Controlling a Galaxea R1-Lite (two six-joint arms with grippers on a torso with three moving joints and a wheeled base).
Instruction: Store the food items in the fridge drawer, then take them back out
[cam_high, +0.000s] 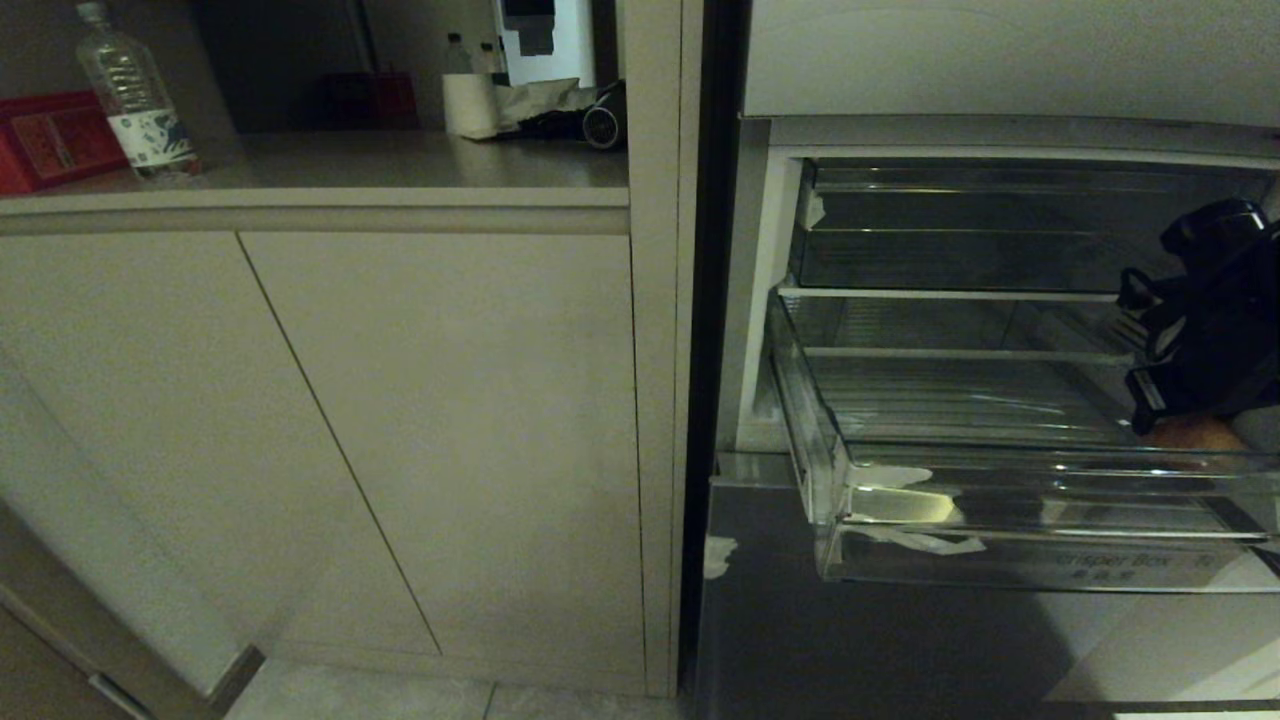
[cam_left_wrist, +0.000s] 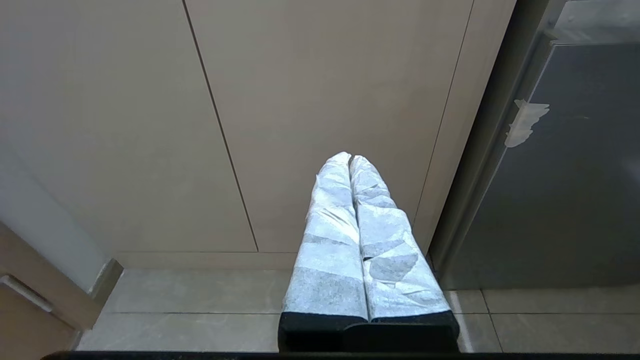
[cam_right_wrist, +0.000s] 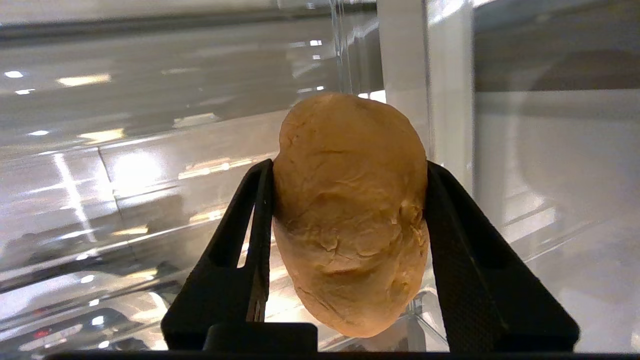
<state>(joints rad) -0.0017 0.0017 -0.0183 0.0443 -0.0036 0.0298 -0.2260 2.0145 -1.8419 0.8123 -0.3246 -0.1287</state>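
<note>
**Right gripper holds the food item inside the pulled-out drawer**

While the left gripper hangs idle in front of the beige cabinet doors, its two white-wrapped fingers pressed together with nothing between them, the right gripper is at work inside the fridge. Its black jaws stand about half apart and are closed on the food item, an orange-brown lump with a wrinkled surface. The item sits directly between the jaws, touching both inner faces, and it sticks out beyond their tips. Under and around the jaws is the clear ribbed plastic of the fridge drawer, which is pulled out, with whitish tape scraps on its front corner. From the head view, only a small orange part of the item shows below the gripper, at the drawer's right end.
</note>
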